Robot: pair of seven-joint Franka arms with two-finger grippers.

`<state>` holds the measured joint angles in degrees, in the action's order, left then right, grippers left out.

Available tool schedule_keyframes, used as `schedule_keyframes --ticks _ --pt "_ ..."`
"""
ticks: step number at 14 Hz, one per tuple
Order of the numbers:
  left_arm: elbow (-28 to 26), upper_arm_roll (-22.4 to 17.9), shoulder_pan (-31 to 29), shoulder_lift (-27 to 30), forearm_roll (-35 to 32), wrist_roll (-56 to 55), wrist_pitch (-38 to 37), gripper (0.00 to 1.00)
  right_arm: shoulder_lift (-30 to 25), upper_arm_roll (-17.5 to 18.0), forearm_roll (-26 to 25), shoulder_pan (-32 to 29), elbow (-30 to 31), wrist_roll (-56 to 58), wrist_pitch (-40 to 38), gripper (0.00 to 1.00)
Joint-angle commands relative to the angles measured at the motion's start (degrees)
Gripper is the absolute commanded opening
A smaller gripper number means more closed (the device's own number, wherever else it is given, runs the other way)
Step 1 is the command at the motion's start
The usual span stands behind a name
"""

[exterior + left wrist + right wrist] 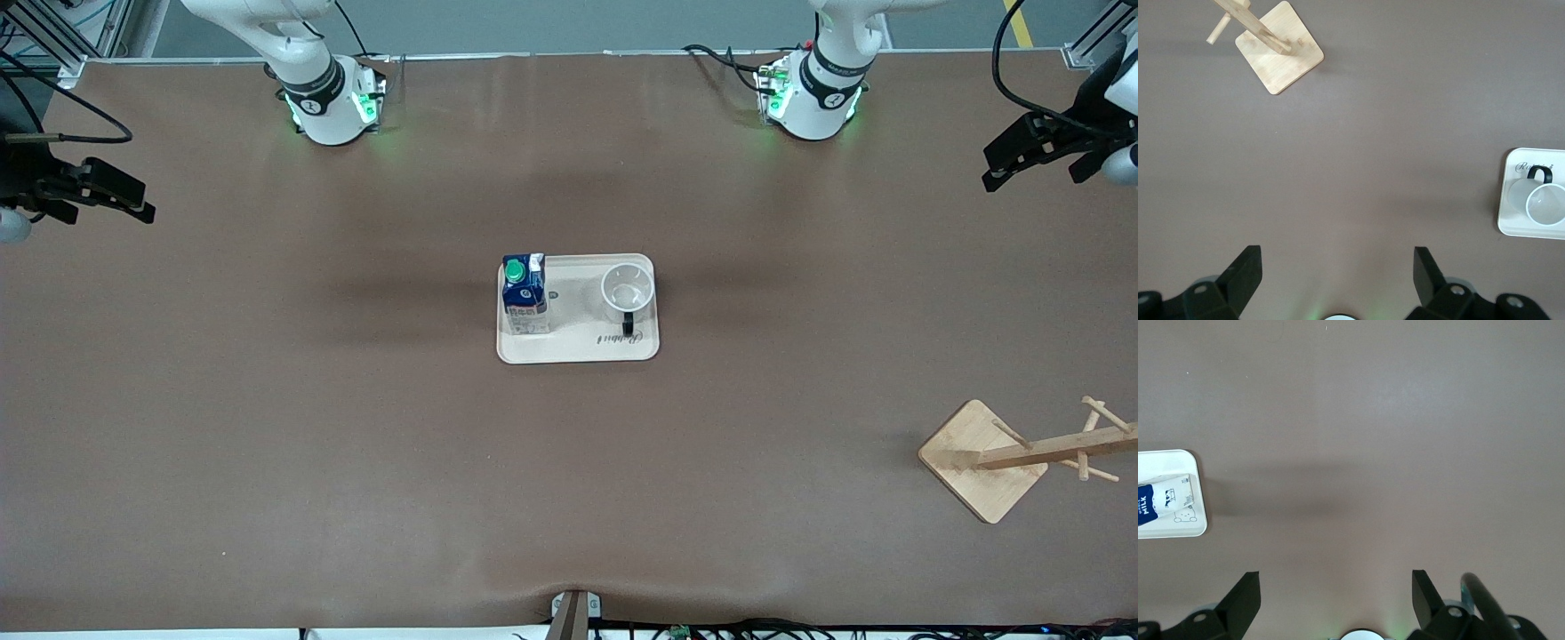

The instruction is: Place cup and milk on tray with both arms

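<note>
Milk (524,293) and cup (628,289) on tray (578,351), apparently upright, well apart from both grippers' spread jaws.

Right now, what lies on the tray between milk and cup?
Nothing: in the front view only bare tray separates the milk from the cup.

Robotics lab, test bench setup. Wide table (267,427) under a plain brown mat, two white arms bolted along one edge on green-lit bases (333,111) (811,102). Loose black cables (729,58) trail by the bases and along the table's near edge. Aluminium frame struts (53,40) at the corners, grey floor with a yellow line (1018,22) past the table. Household props staged as test pieces: cream tray (578,348), wooden rack (1013,458). No domestic furnishings around them.
</note>
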<state>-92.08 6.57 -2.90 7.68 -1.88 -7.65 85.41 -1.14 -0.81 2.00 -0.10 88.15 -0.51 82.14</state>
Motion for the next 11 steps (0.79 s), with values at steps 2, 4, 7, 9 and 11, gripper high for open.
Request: schedule_keyframes --ticks 2,4,7,9,11 --pt "1.11 -0.15 -0.18 -0.3 0.38 -0.09 -0.68 1.0 -0.88 0.11 -1.03 0.54 -0.25 0.42 -0.58 1.0" --pt "1.2 -0.15 -0.27 -0.47 0.38 -0.26 -0.6 1.0 -0.61 0.11 -0.95 0.54 -1.05 0.42 -0.49 1.0" --pt "1.11 -0.24 -0.27 -0.39 0.3 -0.26 -0.6 1.0 -0.26 0.11 -1.03 0.45 -3.24 0.42 -0.31 1.0" --pt "1.2 -0.15 -0.27 -0.39 0.38 -0.35 -0.6 1.0 -0.26 0.02 -1.12 0.45 -3.33 0.08 -0.49 1.0" --pt "1.46 -0.06 -0.09 -0.39 0.47 -0.44 -0.25 1.0 -0.35 -0.24 -0.86 -0.25 -3.51 -0.1 -0.32 1.0"
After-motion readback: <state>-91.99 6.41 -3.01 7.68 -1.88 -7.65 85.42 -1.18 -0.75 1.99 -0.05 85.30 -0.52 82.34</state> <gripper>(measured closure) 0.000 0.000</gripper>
